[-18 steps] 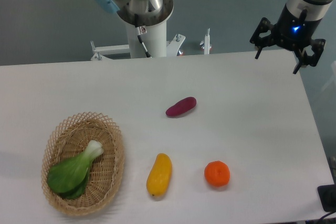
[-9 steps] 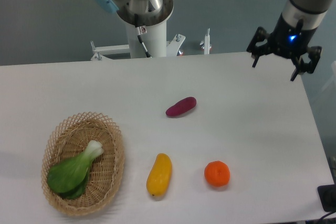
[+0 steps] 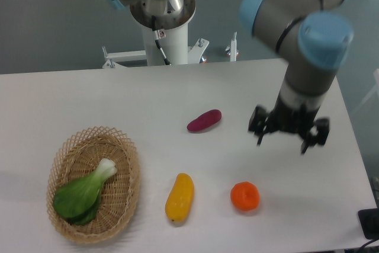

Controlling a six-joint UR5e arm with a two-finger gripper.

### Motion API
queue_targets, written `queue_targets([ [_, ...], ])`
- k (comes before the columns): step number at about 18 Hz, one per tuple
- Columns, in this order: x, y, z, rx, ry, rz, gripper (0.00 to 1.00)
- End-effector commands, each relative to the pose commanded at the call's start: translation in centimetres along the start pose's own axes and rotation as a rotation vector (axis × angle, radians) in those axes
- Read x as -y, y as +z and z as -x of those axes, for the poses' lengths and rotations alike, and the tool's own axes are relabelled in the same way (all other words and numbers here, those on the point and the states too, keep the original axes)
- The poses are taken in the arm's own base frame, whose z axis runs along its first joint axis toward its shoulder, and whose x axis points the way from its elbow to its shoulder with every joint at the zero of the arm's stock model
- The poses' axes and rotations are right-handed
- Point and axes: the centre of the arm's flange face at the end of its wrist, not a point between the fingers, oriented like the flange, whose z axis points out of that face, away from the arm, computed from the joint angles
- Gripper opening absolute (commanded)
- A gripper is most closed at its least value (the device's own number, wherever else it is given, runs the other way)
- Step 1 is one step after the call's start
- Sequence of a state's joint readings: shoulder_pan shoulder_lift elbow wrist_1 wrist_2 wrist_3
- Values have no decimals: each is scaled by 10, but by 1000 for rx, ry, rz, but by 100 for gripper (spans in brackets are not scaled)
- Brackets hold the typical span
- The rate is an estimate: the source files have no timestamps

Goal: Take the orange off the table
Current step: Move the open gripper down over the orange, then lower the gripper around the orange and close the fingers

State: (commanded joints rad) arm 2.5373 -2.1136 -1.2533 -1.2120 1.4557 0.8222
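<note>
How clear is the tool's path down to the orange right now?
Probably clear. The tool hangs open above the table, up and to the right of the orange. The orange sits alone, with bare surface around it; the yellow fruit lies well to its left.

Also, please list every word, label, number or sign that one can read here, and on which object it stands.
None: no readable text shows on the arm, gripper, orange, yellow fruit, purple vegetable, basket or table.
</note>
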Motion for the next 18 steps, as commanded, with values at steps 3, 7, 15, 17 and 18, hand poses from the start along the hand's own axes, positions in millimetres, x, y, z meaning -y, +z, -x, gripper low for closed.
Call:
queue_targets([
  [3, 21, 49, -7, 41, 41, -13, 100],
  [7, 13, 81, -13, 17, 98, 14, 100],
  [15, -5, 113, -19, -17, 180, 77, 100],
  [17, -6, 127, -18, -21, 184, 94, 100],
  [18, -5, 128, -18, -21, 184, 94, 100],
])
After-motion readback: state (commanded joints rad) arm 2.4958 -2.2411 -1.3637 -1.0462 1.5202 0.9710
